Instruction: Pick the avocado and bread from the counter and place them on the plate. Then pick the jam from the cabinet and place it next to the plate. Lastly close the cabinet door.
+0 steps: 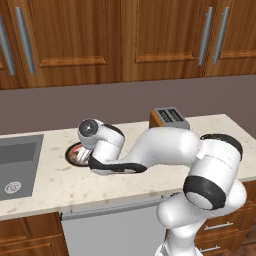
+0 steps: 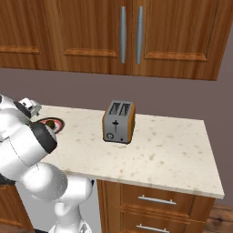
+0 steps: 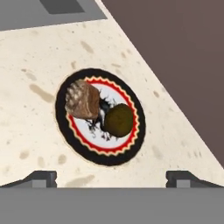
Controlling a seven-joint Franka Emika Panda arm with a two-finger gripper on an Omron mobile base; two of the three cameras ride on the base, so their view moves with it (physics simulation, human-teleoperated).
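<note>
From the left base view, the arm's elbow bends over the counter (image 1: 55, 185), wrist above the plate (image 1: 75, 155). From the right, the toaster (image 2: 119, 122) stands well right of the plate. In the hand view, the gripper (image 3: 112, 178) hangs wide and empty above the plate, bread (image 3: 82, 100) and avocado (image 3: 119, 120) on it; the jam in the cabinet likely comes next.

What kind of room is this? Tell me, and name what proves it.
A kitchen, computer-rendered. A steel sink is set into the speckled stone counter, a toaster stands on it, and wood cabinets hang above.
</note>
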